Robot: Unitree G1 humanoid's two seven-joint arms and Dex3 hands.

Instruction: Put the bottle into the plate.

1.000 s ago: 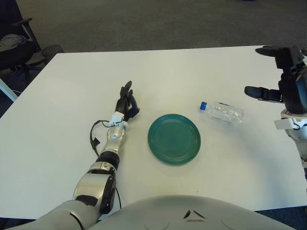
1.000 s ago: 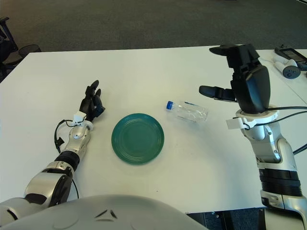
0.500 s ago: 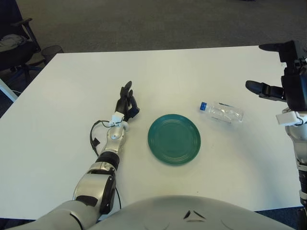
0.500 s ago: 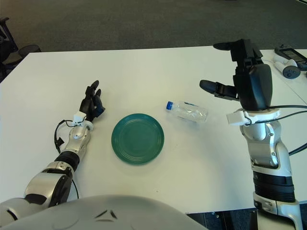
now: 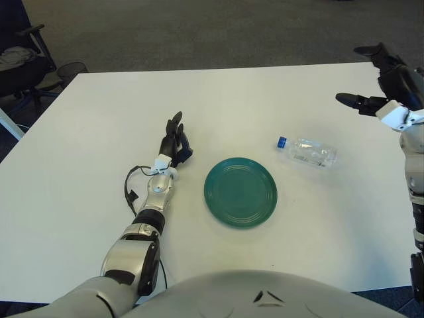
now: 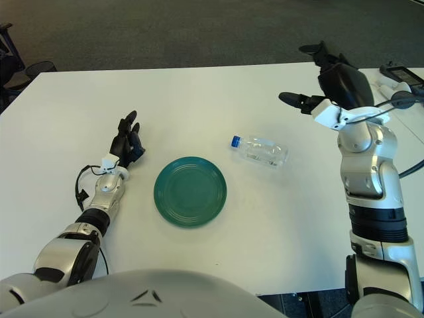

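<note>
A clear plastic bottle (image 6: 261, 151) with a blue cap lies on its side on the white table, cap pointing left. The round green plate (image 6: 190, 191) sits left of it with nothing on it. My right hand (image 6: 317, 78) hangs in the air above and to the right of the bottle, fingers spread, holding nothing. My left hand (image 6: 127, 144) shows left of the plate, its dark fingers stretched out and holding nothing.
The white table (image 6: 218, 99) ends at its far edge against dark carpet. A second table with a small device (image 6: 397, 83) stands at the right. An office chair (image 5: 20, 59) is at the far left.
My right hand has moved and tilted back, away from the bottle, with its fingers still spread. The bottle, the plate and the left hand have stayed put.
</note>
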